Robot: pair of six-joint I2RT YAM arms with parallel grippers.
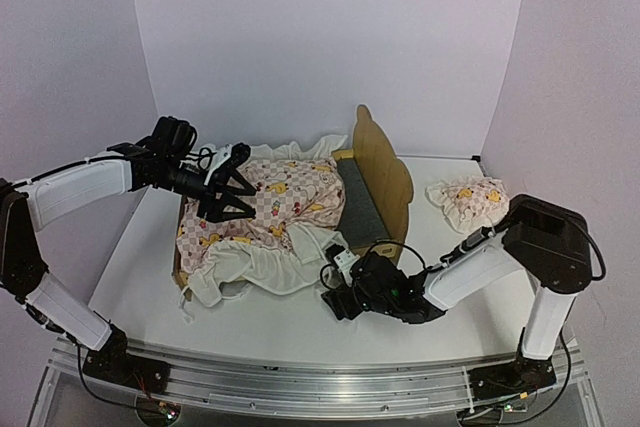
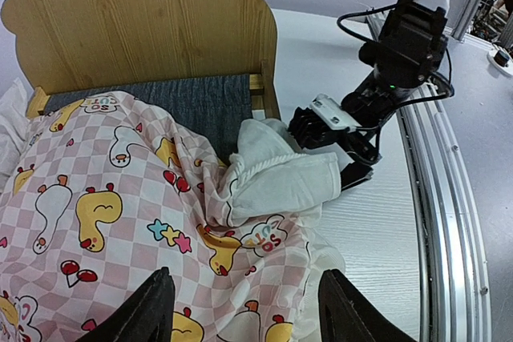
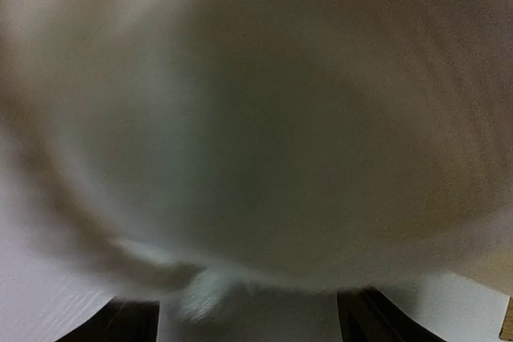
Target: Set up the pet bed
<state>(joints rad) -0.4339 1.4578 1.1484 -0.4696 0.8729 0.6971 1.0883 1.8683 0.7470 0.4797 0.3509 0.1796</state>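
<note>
The pet bed (image 1: 385, 172) is a light-wood frame with its bear-ear headboard (image 2: 144, 22) at the right of the top view, and a strip of its dark grey base (image 2: 184, 98) shows. The pink duck quilt (image 1: 270, 207) lies crumpled over most of the bed. My left gripper (image 1: 225, 192) is open just above the quilt (image 2: 104, 214), with nothing between its fingers (image 2: 148, 310). My right gripper (image 1: 335, 292) is low on the table at the bed's near corner, open, pressed against the quilt's folded cream ruffle (image 2: 280, 174). Blurred cream cloth (image 3: 256, 118) fills the right wrist view.
The small matching pillow (image 1: 465, 197) lies on the white table (image 1: 300, 327) right of the headboard. The quilt's ruffle (image 1: 250, 272) spills over the bed's near side onto the table. White walls close the back and sides. A metal rail (image 1: 300, 382) runs along the near edge.
</note>
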